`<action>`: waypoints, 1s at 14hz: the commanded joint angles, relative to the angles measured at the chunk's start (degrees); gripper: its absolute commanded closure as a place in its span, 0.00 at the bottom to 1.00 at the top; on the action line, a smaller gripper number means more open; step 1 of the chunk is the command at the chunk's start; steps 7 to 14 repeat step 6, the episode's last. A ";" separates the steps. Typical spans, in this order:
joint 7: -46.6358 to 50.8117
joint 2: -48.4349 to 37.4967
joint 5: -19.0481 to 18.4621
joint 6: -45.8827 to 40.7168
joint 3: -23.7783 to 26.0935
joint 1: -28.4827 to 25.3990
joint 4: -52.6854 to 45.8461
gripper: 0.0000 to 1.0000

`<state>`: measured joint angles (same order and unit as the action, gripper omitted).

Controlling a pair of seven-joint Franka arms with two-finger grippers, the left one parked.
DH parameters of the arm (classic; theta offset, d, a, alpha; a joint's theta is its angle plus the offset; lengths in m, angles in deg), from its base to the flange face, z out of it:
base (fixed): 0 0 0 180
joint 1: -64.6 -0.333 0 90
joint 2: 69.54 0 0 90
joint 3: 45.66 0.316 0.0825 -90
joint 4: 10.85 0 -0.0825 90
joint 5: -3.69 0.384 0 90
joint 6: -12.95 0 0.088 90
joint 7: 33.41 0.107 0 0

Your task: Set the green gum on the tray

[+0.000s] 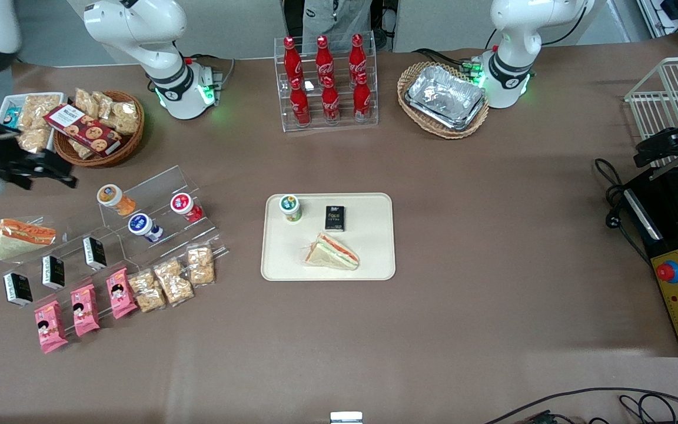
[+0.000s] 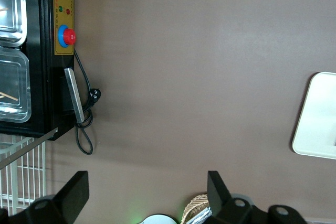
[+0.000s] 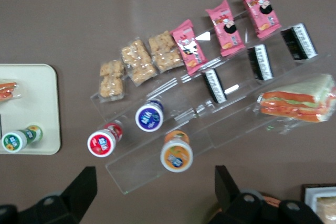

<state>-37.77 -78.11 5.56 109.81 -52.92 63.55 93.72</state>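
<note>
The fingers (image 3: pixel 152 192) of my gripper (image 3: pixel 152 192) are spread and empty, above the snack rack (image 3: pixel 210 114). The green gum (image 1: pixel 289 208) stands upright on the tray (image 1: pixel 374 265), near a corner. I judge it light, rigid, smooth; grip the body under the lid.

Right arm: glossy white rounded shell (image 1: pixel 139 26), black ring band at its base joint, green indicator light glowing there. Black two-finger gripper (image 1: pixel 50 171) at about 8 o'clock from that base, with matte, angular fingers (image 3: pixel 84 184); round silver screws on its body.
</note>
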 commanded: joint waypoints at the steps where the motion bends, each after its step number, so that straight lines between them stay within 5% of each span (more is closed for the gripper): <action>1: -2.23 10.57 0.95 -11.58 -2.06 -0.44 -16.48 0.00; 14: -2.05 11.82 0.51 -11.78 -2.15 -0.44 -18.00 0.00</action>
